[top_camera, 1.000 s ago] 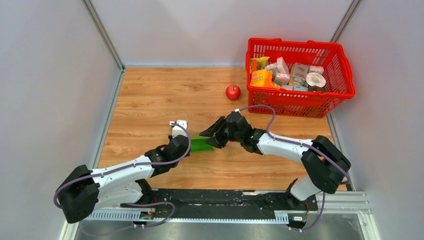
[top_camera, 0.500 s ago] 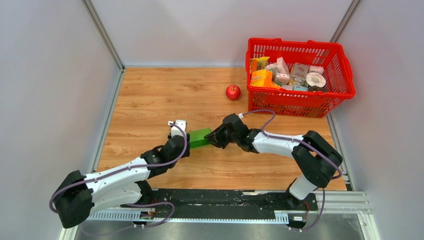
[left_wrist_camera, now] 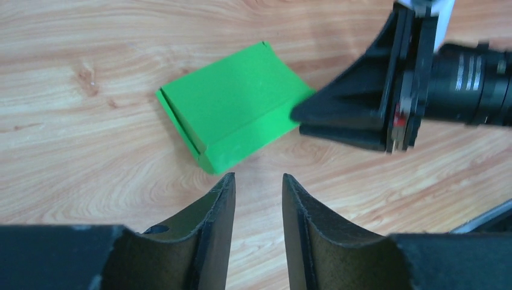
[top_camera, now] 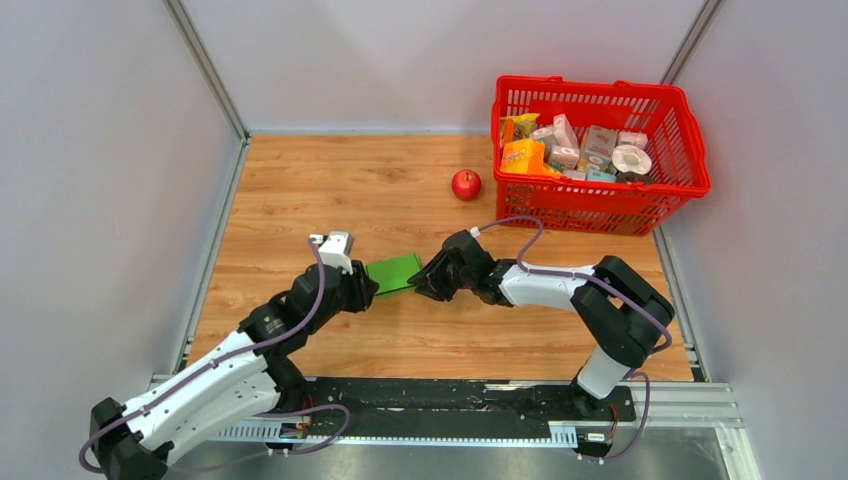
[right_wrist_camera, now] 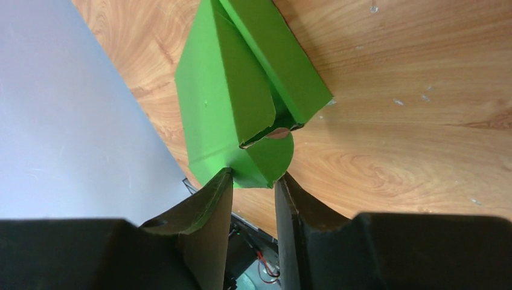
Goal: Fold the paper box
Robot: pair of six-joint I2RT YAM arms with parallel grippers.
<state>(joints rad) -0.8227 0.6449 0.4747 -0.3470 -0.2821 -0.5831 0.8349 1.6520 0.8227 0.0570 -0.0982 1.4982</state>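
Observation:
The paper box (top_camera: 393,272) is a bright green, partly folded cardboard blank lying on the wooden table between my two grippers. In the left wrist view the box (left_wrist_camera: 232,115) lies just beyond my left gripper (left_wrist_camera: 258,178), which is open, empty and apart from it. My left gripper (top_camera: 364,288) sits at the box's left end. My right gripper (top_camera: 420,282) is at its right end. In the right wrist view the right gripper (right_wrist_camera: 253,175) is partly open, its tips touching a rounded end flap of the box (right_wrist_camera: 223,103). The box's end stands open.
A red apple (top_camera: 466,184) lies on the table beyond the grippers. A red basket (top_camera: 600,88) holding several small printed packages stands at the back right. Grey walls close in the table on the left, back and right.
My left gripper has risen. The box has shifted slightly left and away. My right gripper has come down.

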